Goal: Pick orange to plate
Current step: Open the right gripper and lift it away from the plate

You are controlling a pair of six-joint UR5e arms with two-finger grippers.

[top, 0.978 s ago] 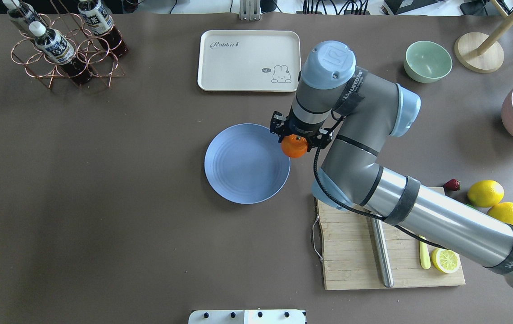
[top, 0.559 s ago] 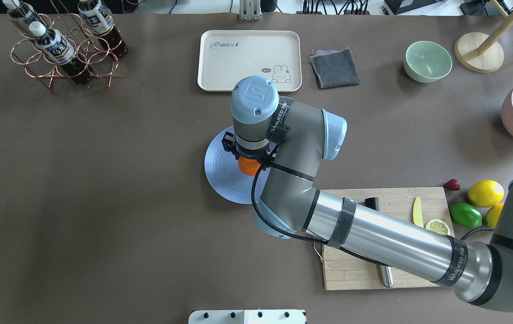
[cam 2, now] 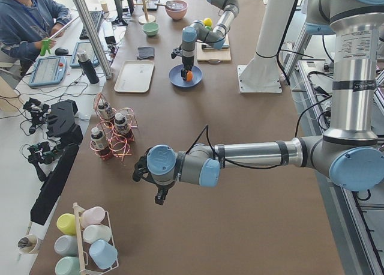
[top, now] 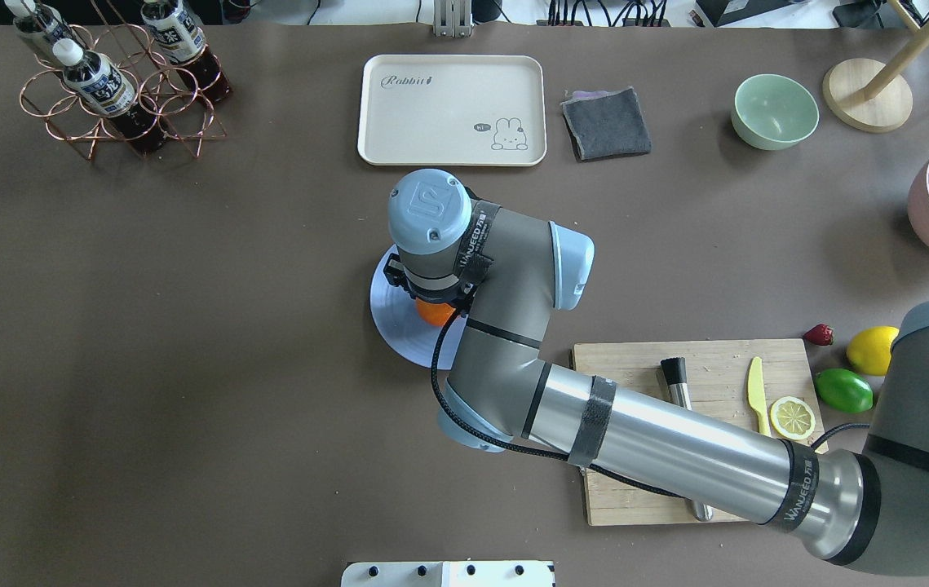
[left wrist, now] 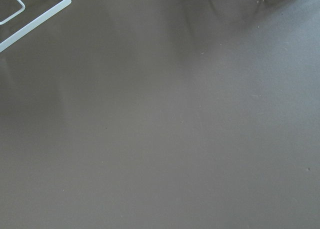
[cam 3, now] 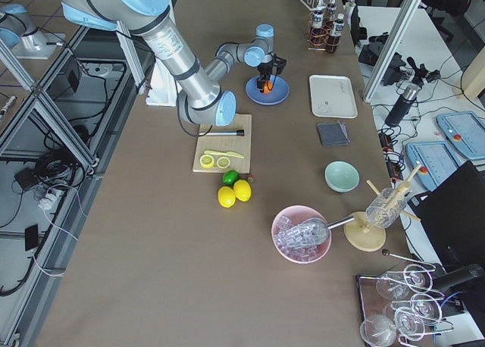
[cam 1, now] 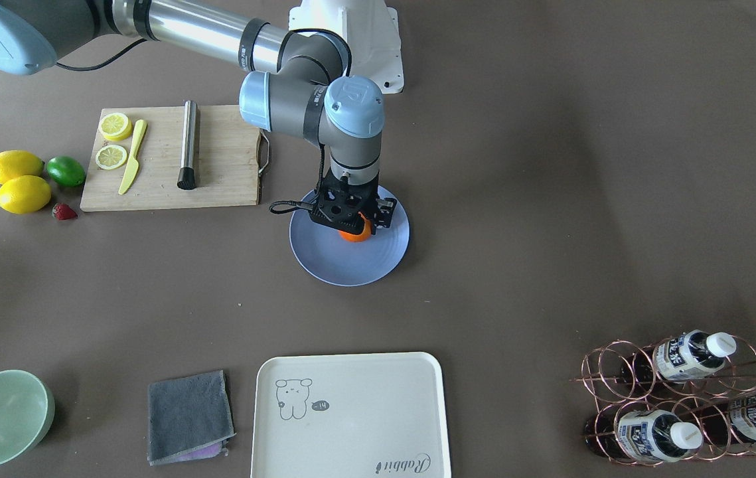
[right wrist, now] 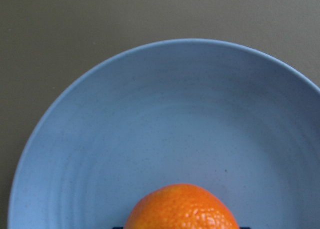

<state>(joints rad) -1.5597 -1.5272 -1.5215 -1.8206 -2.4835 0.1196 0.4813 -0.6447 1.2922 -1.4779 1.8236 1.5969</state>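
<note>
The orange (cam 1: 355, 233) sits between the fingers of my right gripper (cam 1: 352, 224), which is opening around it low over the middle of the blue plate (cam 1: 351, 268). I cannot tell whether the fruit touches the plate. From overhead, the wrist hides most of the orange (top: 433, 314) and part of the plate (top: 395, 321). In the right wrist view the orange (right wrist: 182, 208) fills the bottom edge above the plate (right wrist: 150, 124). My left gripper (cam 2: 157, 194) hangs over bare table far from the plate; it is open.
A cream tray (top: 452, 109), a grey cloth (top: 606, 122) and a green bowl (top: 774, 111) lie behind the plate. A cutting board (top: 635, 367) with a knife and a lemon slice, a lemon (top: 870, 349) and a lime (top: 842, 390) are to the right. A bottle rack (top: 117, 81) stands far left.
My right arm has swung left with the orange, from the plate's right rim to over the plate's middle, and has come lower. The cloth and the lime are now uncovered.
</note>
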